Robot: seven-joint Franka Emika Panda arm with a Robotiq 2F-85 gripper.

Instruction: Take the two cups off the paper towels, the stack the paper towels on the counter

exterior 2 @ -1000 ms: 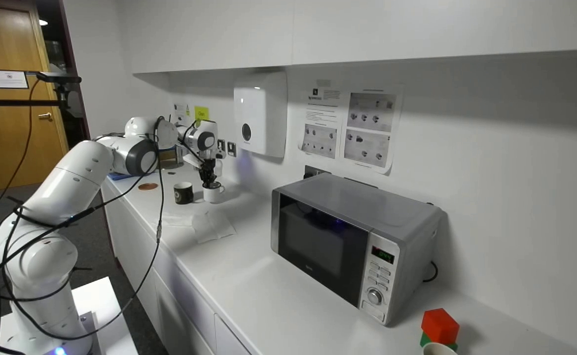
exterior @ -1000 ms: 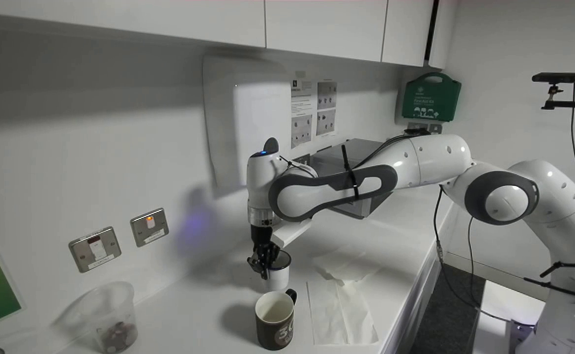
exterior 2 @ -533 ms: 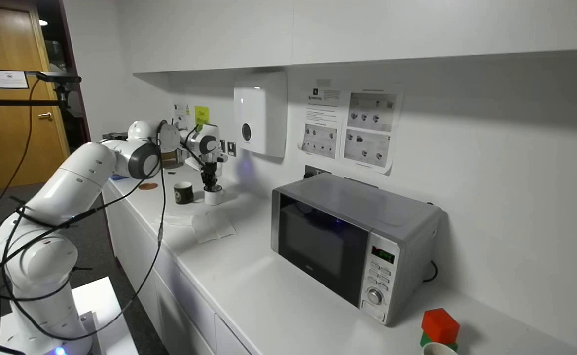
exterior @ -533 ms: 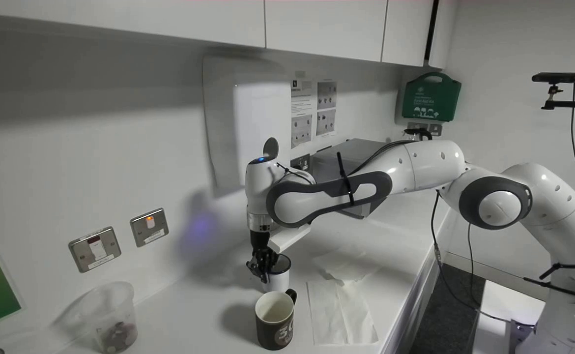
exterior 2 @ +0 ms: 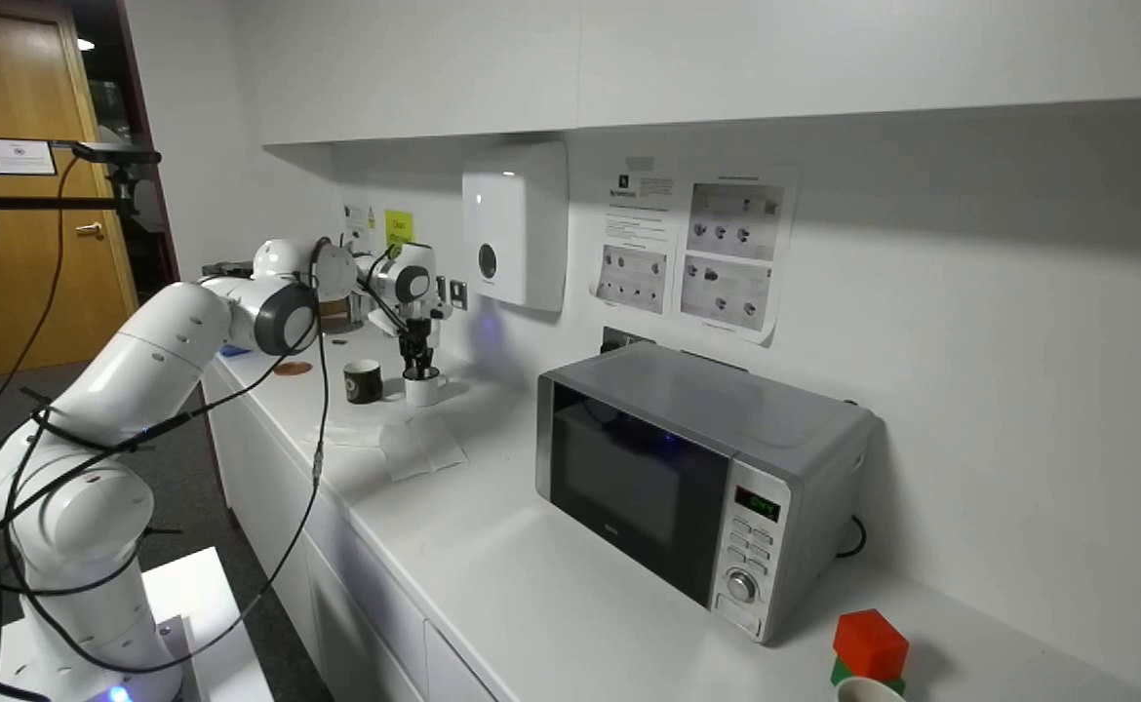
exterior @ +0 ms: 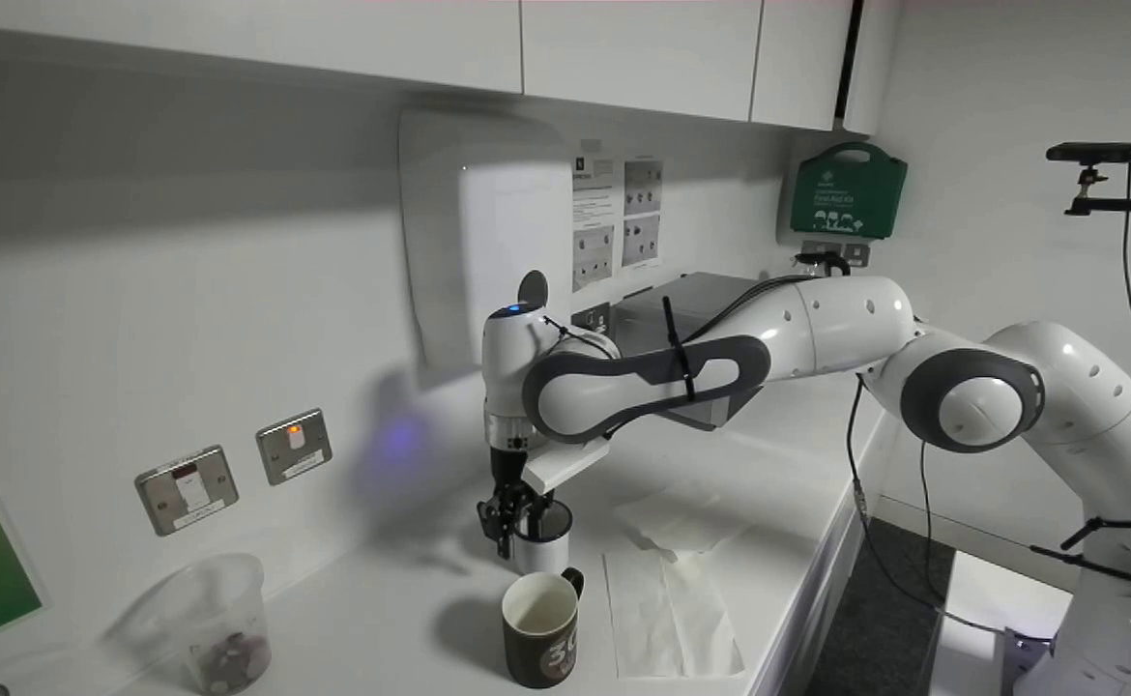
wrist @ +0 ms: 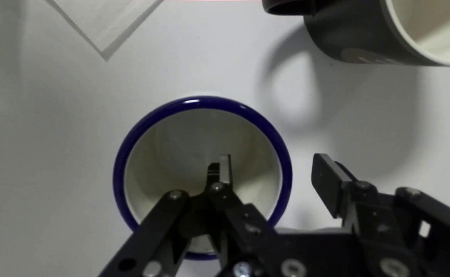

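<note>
The white cup (wrist: 194,134), blue-rimmed, stands upright on the counter (wrist: 55,173), and the gripper (wrist: 275,171) has its jaws apart across the cup's wall: in the wrist view one finger (wrist: 225,171) reaches into the mouth while the second (wrist: 329,184) stands outside at 3 o'clock, with space showing between each and the rim. The dark mug (wrist: 344,34), upright too, is at 2 o'clock from the cup in that view, and a corner of a paper towel (wrist: 102,23) comes in at 11 o'clock. In an exterior view the mug sits near the cup at 6 o'clock, its handle at 1 o'clock, with two rumpled towels beside them: the nearer sheet (exterior: 672,619) at 4 o'clock from the cup, the farther sheet (exterior: 686,517) at 3 o'clock. They meet at their edges; I cannot tell how far they overlap. Farther out, a clear container (exterior: 217,628) with something dark in its bottom stands between 8 and 9 o'clock, and the wall dispenser (exterior: 488,242) hangs at 12 o'clock. The microwave (exterior 2: 639,487) is around 4 o'clock in an exterior view, a red block (exterior 2: 870,645) above a green one (exterior 2: 841,673) beyond it.
</note>
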